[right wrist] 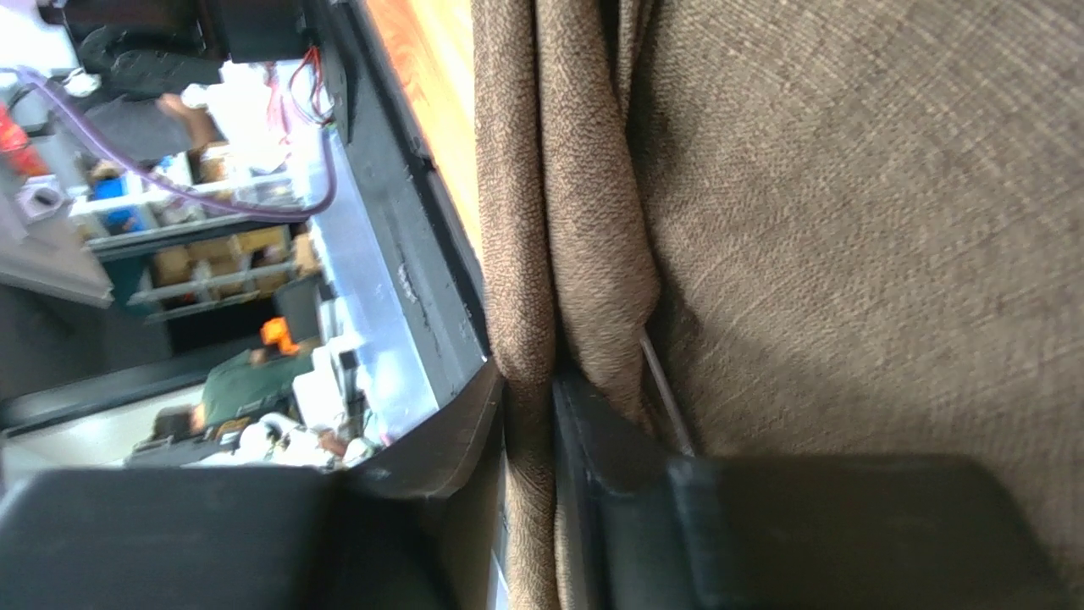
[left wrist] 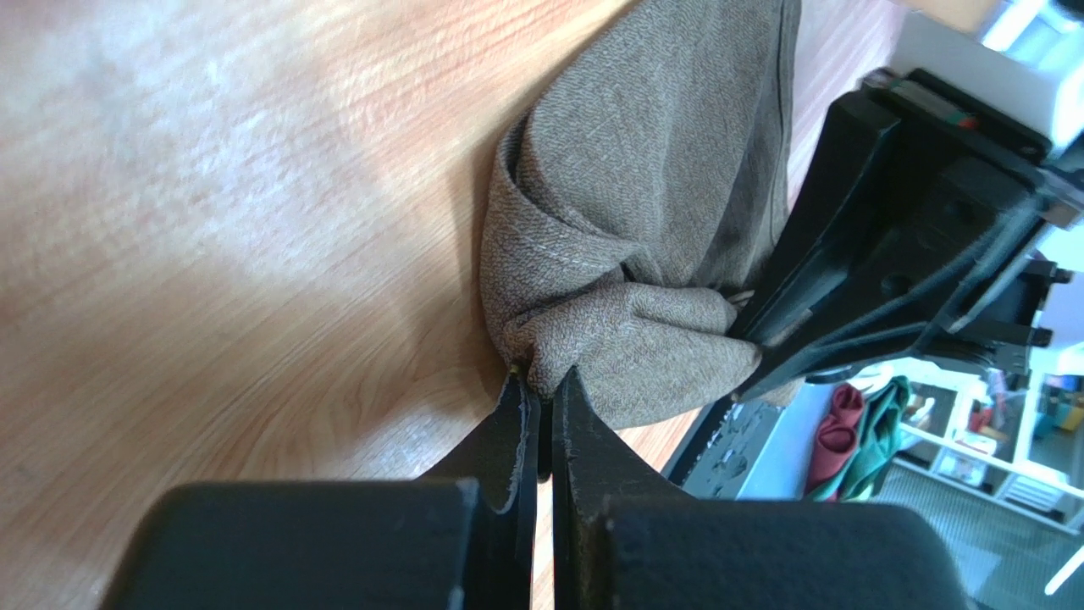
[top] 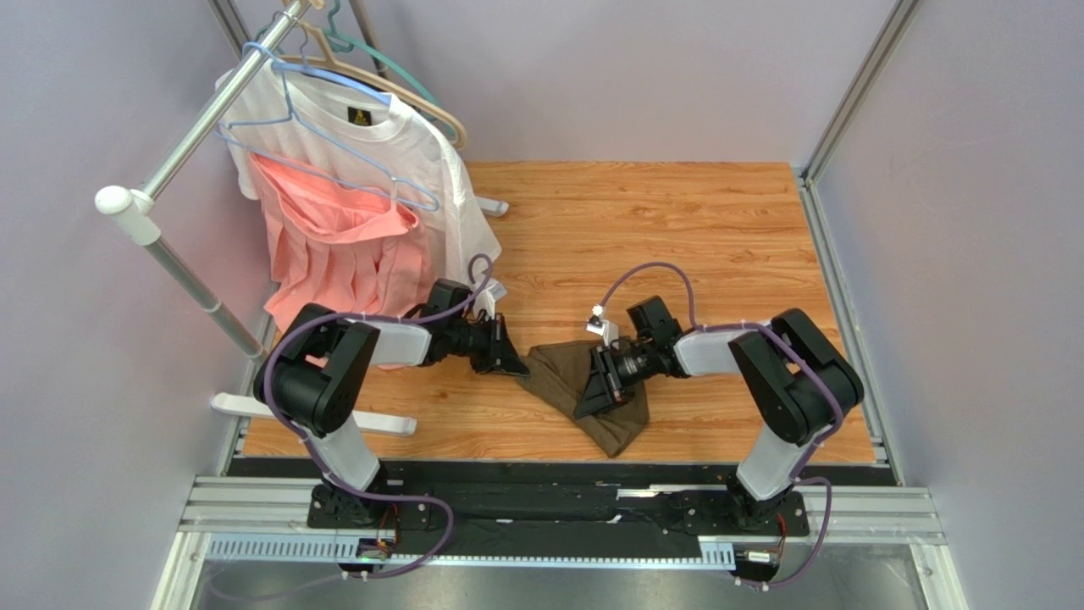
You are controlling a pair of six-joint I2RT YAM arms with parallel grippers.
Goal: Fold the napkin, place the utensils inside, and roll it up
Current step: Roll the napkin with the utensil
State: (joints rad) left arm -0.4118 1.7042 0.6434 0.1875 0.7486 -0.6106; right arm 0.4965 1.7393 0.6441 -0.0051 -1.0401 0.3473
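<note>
Bench scene with two arms, seen from overhead and from both wrists. The napkin (top: 560,371) lies bunched in a rough triangle on the wooden bench (top: 662,229), near its front edge and between the two arms. The left claw (top: 507,356) sits low over the bench at the napkin's left corner. In the left wrist view its jaws are together, with the tips against a gathered fold, and a small pinch of cloth appears caught between them. The right claw (top: 596,392) reaches in from the right over the middle of the napkin. In the right wrist view, narrow upright folds of cloth run down between its fingers (right wrist: 598,445), which are slightly open around them, and a broad flat expanse of cloth spreads to one side. The claws are near each other, with the cloth spanning the space between them. At the rear left, well apart from the napkin, a rack (top: 191,127) holds a white T-shirt (top: 407,153) and a pink garment (top: 337,254) on hangers.
</note>
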